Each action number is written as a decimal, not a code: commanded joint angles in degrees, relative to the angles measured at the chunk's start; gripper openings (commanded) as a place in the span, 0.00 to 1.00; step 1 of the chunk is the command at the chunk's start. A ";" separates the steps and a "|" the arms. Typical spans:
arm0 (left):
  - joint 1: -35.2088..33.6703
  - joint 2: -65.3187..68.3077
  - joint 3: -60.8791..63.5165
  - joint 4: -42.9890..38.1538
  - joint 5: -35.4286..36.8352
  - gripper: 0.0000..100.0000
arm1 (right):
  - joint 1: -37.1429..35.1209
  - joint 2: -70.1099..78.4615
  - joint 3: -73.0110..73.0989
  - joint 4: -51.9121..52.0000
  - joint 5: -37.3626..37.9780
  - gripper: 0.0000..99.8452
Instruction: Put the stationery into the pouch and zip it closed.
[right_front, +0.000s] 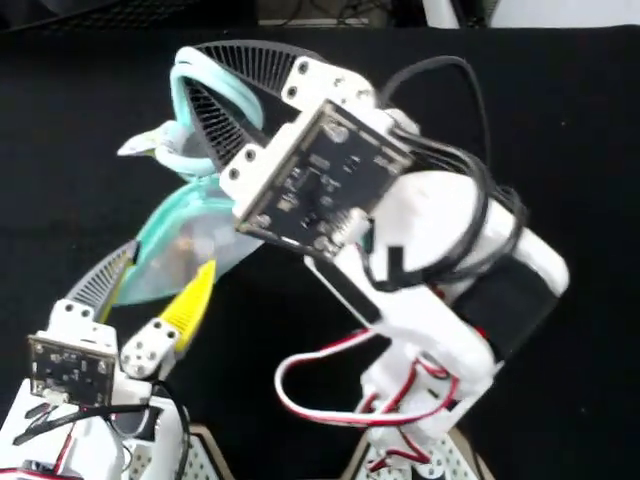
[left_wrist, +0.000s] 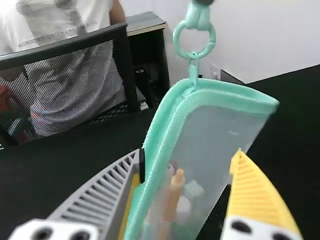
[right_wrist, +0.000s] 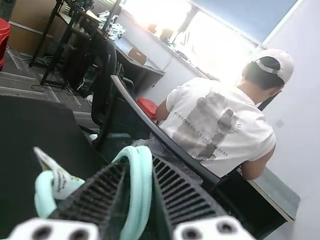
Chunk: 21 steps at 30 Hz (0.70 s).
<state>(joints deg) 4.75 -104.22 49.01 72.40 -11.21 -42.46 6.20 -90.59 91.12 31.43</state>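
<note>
A black table (right_front: 560, 120) is seen beneath 2 arms. The right arm (right_front: 450, 260), the bulkier in the high view, is stretched across the middle, and a circuit board (right_front: 320, 175) with tiny white markings is carried on its wrist; none of that print can be read. The left arm (right_front: 90, 400) is placed at the near left corner.

Between them a mint-edged, see-through pouch (right_front: 185, 225) is held at a slant; whether it touches the table cannot be told. The left gripper (right_front: 172, 255) is held part open around the pouch, with 1 grey finger (left_wrist: 100, 195) and 1 yellow finger (left_wrist: 255, 195) beside its walls. The right gripper (right_wrist: 140, 160) is closed on a thick mint loop (right_wrist: 137, 185), which is pinched between 2 black ribbed fingers (right_wrist: 185, 200).

A ring clasp (left_wrist: 177, 39) is fixed at the pouch's upper corner, where the zipper ends. Inside the pouch, an orange pen (left_wrist: 175, 192) is seen among other stationery. A small paper tag (right_wrist: 57, 175) is hung on the loop; its writing is too small to be made out.
</note>
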 joint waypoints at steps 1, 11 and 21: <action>-0.40 0.18 -0.84 0.18 -0.53 0.29 | -0.44 -4.09 -1.45 1.32 -0.18 0.01; -0.66 0.09 -0.48 0.26 -0.53 0.29 | -0.62 -4.53 -1.71 6.07 -0.18 0.01; 8.75 0.53 3.56 -0.70 -0.09 0.29 | -0.70 -4.44 -1.27 5.98 -0.18 0.01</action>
<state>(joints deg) 10.20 -104.22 50.68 72.31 -11.21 -42.55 3.65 -91.03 97.10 31.43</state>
